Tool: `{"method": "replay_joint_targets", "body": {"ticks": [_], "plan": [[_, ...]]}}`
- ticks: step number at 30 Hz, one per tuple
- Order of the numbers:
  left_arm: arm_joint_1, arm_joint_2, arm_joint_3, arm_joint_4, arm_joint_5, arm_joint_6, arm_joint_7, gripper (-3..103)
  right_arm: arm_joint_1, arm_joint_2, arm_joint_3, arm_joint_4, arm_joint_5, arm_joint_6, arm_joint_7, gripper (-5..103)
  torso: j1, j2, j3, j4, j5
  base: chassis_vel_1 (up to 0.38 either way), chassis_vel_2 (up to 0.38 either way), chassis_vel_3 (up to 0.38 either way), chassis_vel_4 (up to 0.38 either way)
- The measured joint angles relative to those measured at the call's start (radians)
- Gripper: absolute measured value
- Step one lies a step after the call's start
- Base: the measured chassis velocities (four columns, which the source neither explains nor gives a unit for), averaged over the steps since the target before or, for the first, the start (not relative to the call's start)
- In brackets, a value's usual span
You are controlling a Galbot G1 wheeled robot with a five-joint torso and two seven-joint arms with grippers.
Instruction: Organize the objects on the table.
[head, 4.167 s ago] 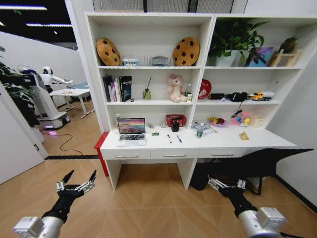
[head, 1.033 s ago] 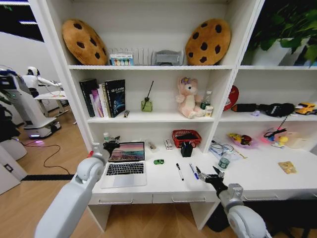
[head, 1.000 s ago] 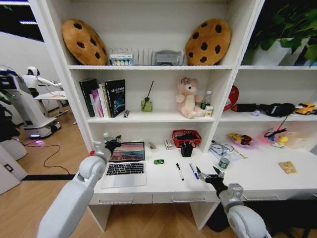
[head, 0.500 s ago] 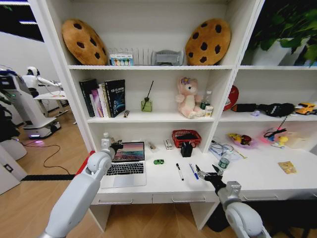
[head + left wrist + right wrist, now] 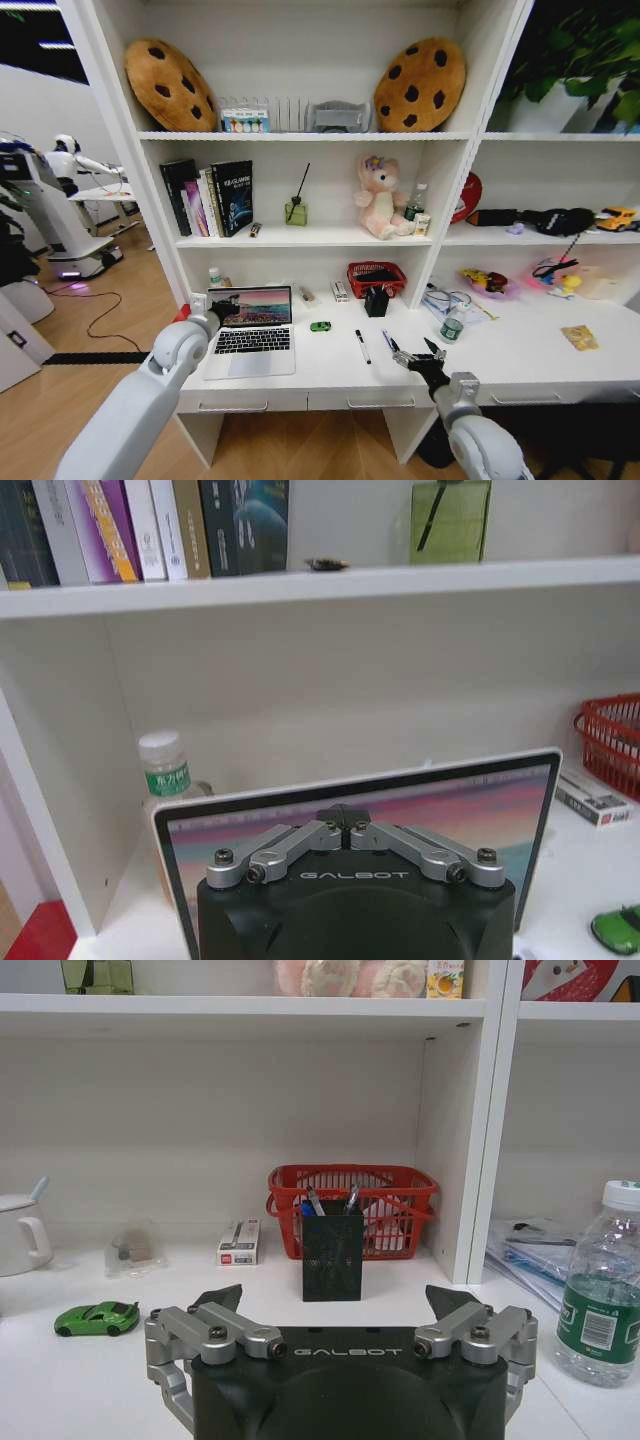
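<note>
Fingers pinched together, left gripper (image 5: 216, 301) sits at the laptop (image 5: 251, 330) screen's edge; right gripper (image 5: 413, 357) hangs spread beside the pens (image 5: 361, 345).

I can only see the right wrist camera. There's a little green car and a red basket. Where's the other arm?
Observer: The left gripper is right at the open laptop's screen, fingers shut.
Operator: Are any pens lying around?
Observer: Yes. A black pen and a blue pen lie on the table, between the laptop and your right gripper.
</note>
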Motion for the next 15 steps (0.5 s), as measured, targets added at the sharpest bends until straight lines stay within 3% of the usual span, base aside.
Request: {"method": "replay_joint_targets", "body": {"ticks": [11, 15], "plan": [[-0.236, -0.057, 0.142, 0.172, -0.009, -0.009, 0.017, 0, -0.01, 0.012, 0.006, -0.012, -0.013, 0.003, -0.001, 100, 0.0, 0.0, 0.0, -0.0008, 0.0003, 0.0, 0.0, 0.0, 0.0], [-0.272, -0.071, 0.172, 0.228, -0.031, 0.024, -0.001, 0, -0.005, 0.033, 0.005, -0.023, -0.021, 0.009, -0.001, 100, 0.0, 0.0, 0.0, -0.0004, 0.0002, 0.0, 0.0, 0.0, 0.0]]}}
